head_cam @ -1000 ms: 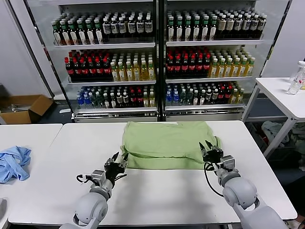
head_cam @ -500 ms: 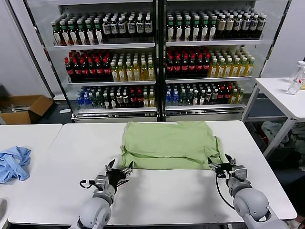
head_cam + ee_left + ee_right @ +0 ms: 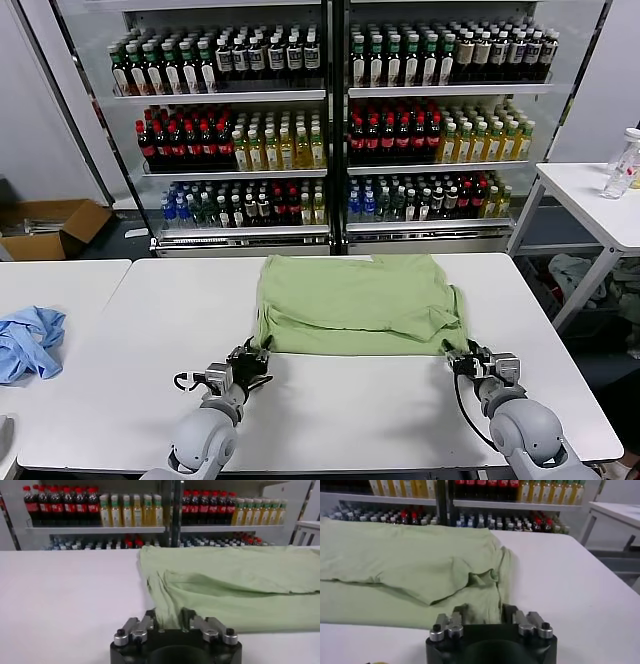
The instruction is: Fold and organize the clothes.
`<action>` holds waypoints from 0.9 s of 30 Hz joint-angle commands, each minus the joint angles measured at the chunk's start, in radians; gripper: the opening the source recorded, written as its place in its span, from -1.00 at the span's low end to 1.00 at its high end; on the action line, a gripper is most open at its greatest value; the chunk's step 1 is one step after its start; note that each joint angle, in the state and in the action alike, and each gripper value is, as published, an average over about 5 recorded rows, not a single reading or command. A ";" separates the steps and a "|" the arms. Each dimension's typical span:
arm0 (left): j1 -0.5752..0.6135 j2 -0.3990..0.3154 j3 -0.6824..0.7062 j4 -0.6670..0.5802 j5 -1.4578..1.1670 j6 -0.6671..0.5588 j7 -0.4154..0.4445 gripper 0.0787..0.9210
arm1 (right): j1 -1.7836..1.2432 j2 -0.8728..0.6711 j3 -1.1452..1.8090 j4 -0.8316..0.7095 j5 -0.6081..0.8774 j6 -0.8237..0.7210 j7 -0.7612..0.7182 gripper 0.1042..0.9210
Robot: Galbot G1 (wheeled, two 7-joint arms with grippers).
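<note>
The light green polo shirt point(image 3: 355, 300) lies part-folded on the white table point(image 3: 340, 420), its upper layer doubled over the lower; its print and collar do not show. My left gripper point(image 3: 252, 356) rests low on the table at the shirt's near left corner. In the left wrist view point(image 3: 169, 617) its fingers stand apart with the hem point(image 3: 170, 607) between them. My right gripper point(image 3: 462, 354) rests at the near right corner. In the right wrist view point(image 3: 481, 612) it is open with the shirt's edge point(image 3: 480, 595) between its fingers.
A light blue garment point(image 3: 28, 340) lies on the separate table at far left. Glass-fronted drink coolers point(image 3: 330, 120) stand behind the table. A white side table point(image 3: 590, 200) with a bottle stands at right. A cardboard box point(image 3: 50, 225) sits on the floor at left.
Both grippers dropped from above the shirt to the table and the right one also moved sideways. Their fingers now straddle the hem. The shirt's near edge has flattened.
</note>
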 commanded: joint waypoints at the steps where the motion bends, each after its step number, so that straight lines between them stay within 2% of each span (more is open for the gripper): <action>1: 0.029 0.012 -0.017 -0.020 -0.020 -0.010 0.001 -0.62 | -0.011 0.002 -0.004 0.006 0.026 -0.018 0.000 -0.56; 4: 0.064 0.017 -0.031 -0.055 -0.025 -0.018 0.001 -0.83 | -0.029 -0.007 -0.009 0.035 0.025 -0.015 -0.004 -0.77; 7: 0.134 0.012 -0.057 -0.108 -0.019 -0.027 -0.001 -0.95 | -0.059 -0.016 -0.010 0.073 0.021 -0.012 -0.006 -0.90; 21: 0.655 -0.046 -0.277 -0.471 0.023 -0.046 -0.016 -0.97 | -0.406 -0.040 0.051 0.381 -0.108 -0.004 -0.008 -0.91; 27: 0.771 -0.052 -0.310 -0.543 0.071 -0.040 -0.014 -0.97 | -0.542 -0.039 0.093 0.476 -0.209 0.000 -0.019 -0.89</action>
